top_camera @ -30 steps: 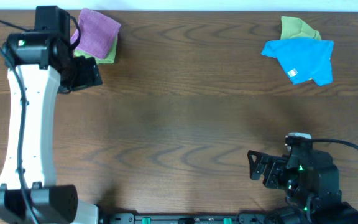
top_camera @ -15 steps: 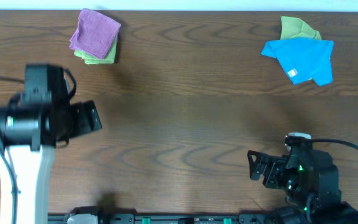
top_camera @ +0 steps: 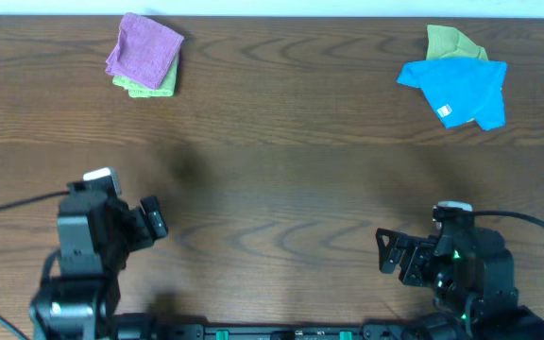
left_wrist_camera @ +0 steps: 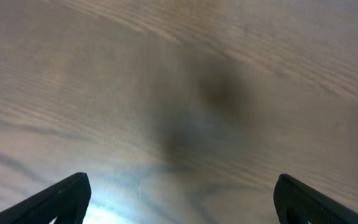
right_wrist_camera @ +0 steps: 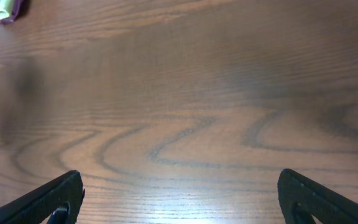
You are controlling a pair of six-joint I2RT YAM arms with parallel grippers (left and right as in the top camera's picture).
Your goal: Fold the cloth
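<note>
A crumpled blue cloth (top_camera: 459, 91) lies at the far right of the table, overlapping a green cloth (top_camera: 451, 42) behind it. A folded purple cloth (top_camera: 145, 49) sits on a folded green cloth (top_camera: 149, 87) at the far left; its corner shows in the right wrist view (right_wrist_camera: 2, 9). My left gripper (top_camera: 156, 219) is open and empty at the near left, over bare wood in its wrist view (left_wrist_camera: 179, 198). My right gripper (top_camera: 387, 251) is open and empty at the near right, also over bare wood (right_wrist_camera: 179, 196).
The dark wooden table (top_camera: 281, 170) fills the view. Its far edge runs along the top of the overhead view. Both arm bases stand at the near edge.
My left arm has drawn back from the folded purple cloth at the far left to the near left edge, with nothing in its jaws. The right arm has not moved.
</note>
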